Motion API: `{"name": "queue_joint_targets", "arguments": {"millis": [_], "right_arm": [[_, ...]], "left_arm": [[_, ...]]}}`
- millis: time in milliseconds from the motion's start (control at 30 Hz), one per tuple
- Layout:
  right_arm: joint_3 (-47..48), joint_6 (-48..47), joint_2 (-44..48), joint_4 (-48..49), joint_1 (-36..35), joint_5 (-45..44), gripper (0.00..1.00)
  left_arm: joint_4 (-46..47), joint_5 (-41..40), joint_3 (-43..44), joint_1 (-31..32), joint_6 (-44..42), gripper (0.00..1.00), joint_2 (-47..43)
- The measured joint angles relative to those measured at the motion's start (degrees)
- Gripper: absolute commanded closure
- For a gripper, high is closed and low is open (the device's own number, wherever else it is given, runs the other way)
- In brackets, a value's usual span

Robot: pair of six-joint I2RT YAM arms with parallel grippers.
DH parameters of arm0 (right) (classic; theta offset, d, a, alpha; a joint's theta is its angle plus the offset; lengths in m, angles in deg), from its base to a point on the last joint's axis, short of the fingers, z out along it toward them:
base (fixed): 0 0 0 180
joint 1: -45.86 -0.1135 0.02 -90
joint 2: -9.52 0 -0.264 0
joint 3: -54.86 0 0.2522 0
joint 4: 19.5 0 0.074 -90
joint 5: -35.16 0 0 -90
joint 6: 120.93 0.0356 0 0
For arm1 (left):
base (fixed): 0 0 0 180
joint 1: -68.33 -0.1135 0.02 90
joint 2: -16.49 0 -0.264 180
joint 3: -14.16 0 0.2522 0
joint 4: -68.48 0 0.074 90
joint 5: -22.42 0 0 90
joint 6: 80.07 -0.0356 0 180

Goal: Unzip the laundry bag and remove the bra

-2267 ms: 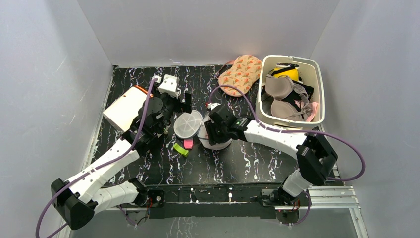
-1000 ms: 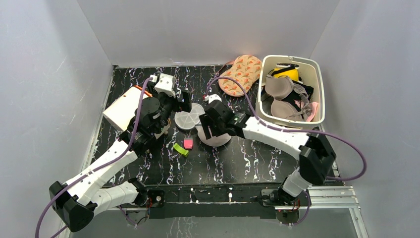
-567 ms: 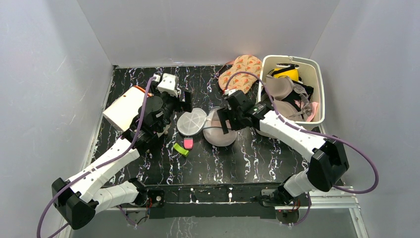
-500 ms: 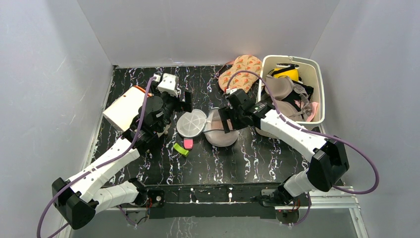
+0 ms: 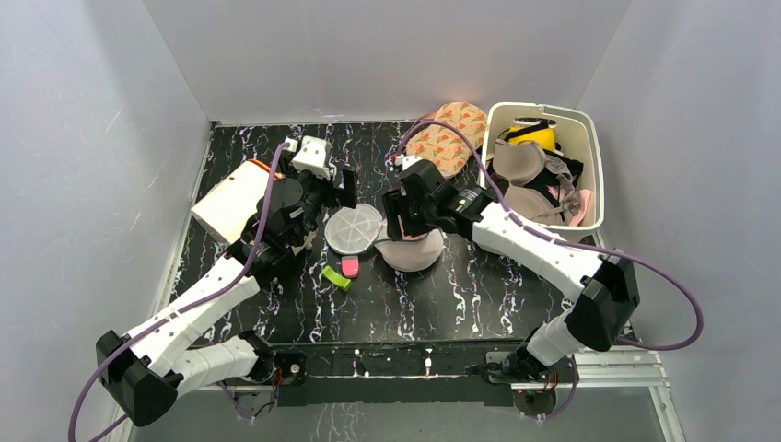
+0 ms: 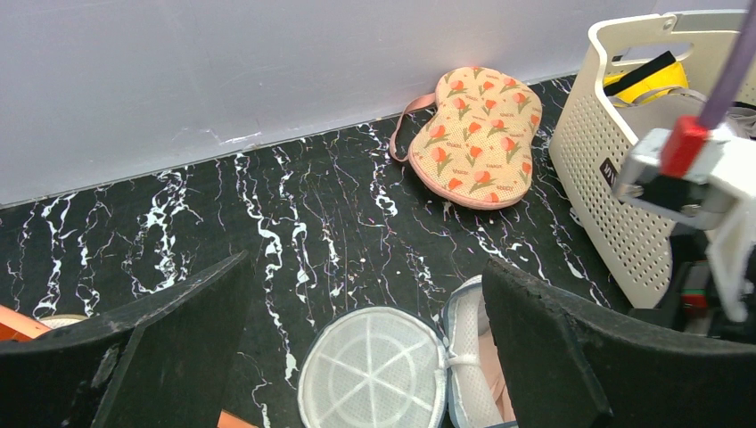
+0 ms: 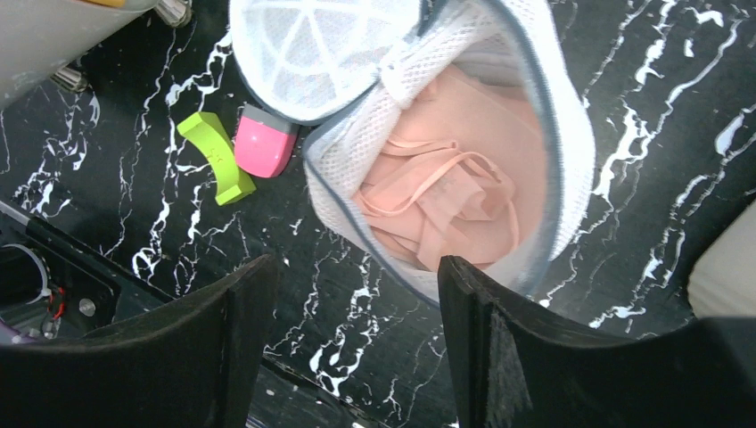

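top: right gripper (image 5: 403, 226) is swinging back over the laundry bag (image 5: 416, 253) lying between both arms, lid (image 5: 355, 228) flopped open | left wrist: left gripper (image 6: 365, 267) is hovering wide, empty, above the lid | right wrist: jaws are gaping wide over the exposed bra (image 7: 446, 196); unzipping looks done, grab pending

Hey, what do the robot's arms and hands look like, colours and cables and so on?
The left arm and right arm have white shells with black joints, and a purple cable runs along each. The left hand and right hand each have two broad, matte black fingers.
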Motion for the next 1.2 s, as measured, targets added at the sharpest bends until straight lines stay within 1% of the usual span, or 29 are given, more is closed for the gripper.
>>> {"name": "queue_joint_targets", "arguments": {"millis": [167, 367, 533, 633, 700, 900, 1033, 1067, 1167, 1200], "right_arm": [[3.32, 1.25, -4.76, -0.07, -0.98, -4.42, 0.50], [3.32, 1.79, -6.51, 1.38, -0.81, -10.10, 0.55], [3.34, 3.45, -14.47, 2.08, -0.81, -15.89, 0.59], [3.02, 4.11, -19.10, 1.60, -0.81, -18.86, 0.59], [2.49, 4.31, -20.35, 1.03, -0.81, -20.31, 0.56], [0.70, 5.11, -20.70, 1.31, -0.81, -23.06, 0.47], [-1.09, 5.33, -20.96, 1.51, -0.81, -23.76, 0.47], [-1.40, 5.35, -21.22, 1.49, -0.81, -23.93, 0.49], [-2.40, 5.35, -21.77, 2.19, -0.81, -24.11, 0.67], [-2.82, 5.44, -21.77, 2.49, -0.81, -24.11, 0.71]], "left_arm": [[0.00, -0.07, 0.00, 0.00, -0.02, 0.02, 0.00], [0.04, -0.17, 0.00, 0.00, -0.22, 0.02, 0.00], [-0.04, -0.22, 0.00, 0.00, -0.33, 0.02, 0.02], [0.00, -0.31, 0.00, 0.00, -0.52, 0.02, 0.02], [-0.02, -0.33, 0.00, 0.00, -0.61, 0.02, 0.02], [0.00, -0.26, 0.00, -0.07, -0.59, 0.02, -0.04], [-0.02, -0.22, 0.00, -0.22, -0.57, 0.02, -0.04], [-0.02, -0.22, -0.02, -0.28, -0.57, 0.02, -0.04], [0.00, -0.22, 0.00, -0.37, -0.57, 0.02, -0.04], [0.00, -0.24, 0.00, -0.37, -0.57, 0.02, -0.04]]}}
